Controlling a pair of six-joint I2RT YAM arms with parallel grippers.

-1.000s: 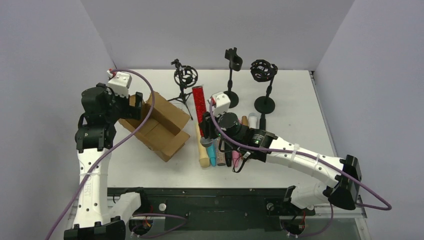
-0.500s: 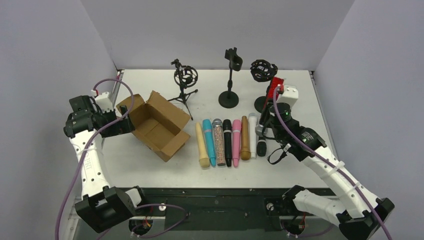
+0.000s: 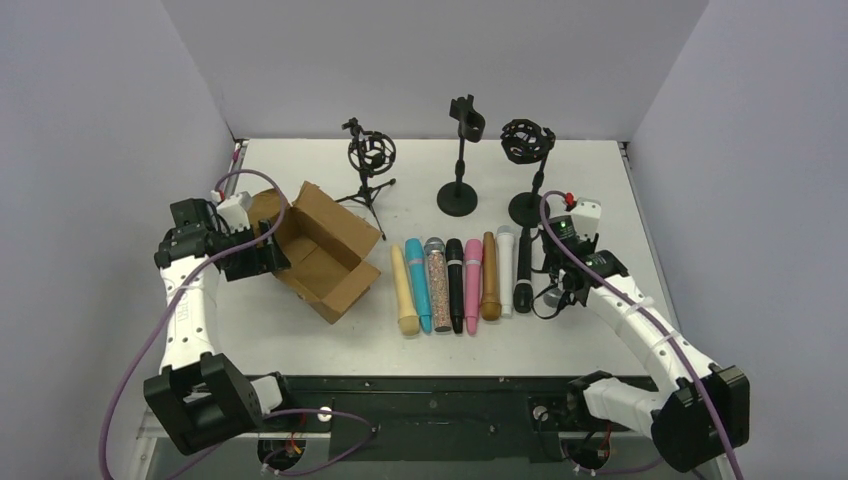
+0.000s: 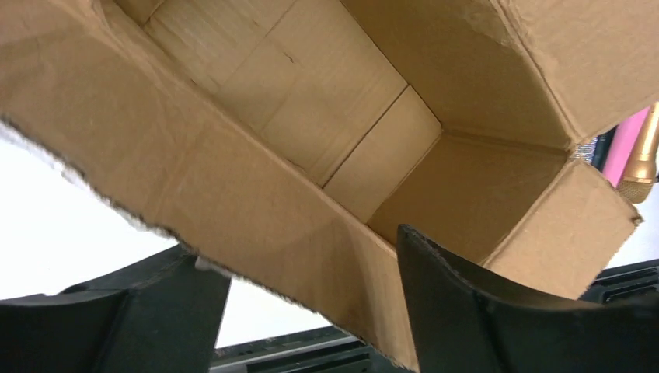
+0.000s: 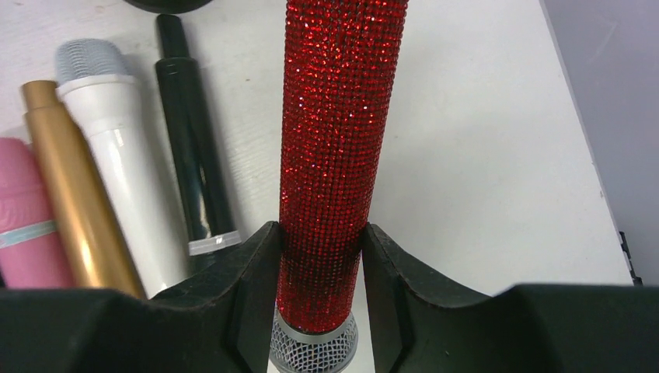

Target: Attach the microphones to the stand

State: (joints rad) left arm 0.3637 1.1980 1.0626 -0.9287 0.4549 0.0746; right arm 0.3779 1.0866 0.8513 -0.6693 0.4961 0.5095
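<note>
Bright, even light with soft shadows; glints on the red microphone [image 5: 334, 155], table [image 4: 47, 202] overexposed.

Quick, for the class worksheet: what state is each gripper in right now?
Left gripper: open, its fingers either side of a wall of the cardboard box.
Right gripper: shut on the red glitter microphone.

The red microphone [image 5: 334, 155] runs off the top of the right wrist picture, and its grey head is cut off at the bottom. From above, it cannot be made out under the right arm [image 3: 640, 320]. Further left of it, the pink microphone [image 5: 23, 225] is cut by the edge. The box [image 4: 311, 140] spills past the left wrist picture's edges.
</note>
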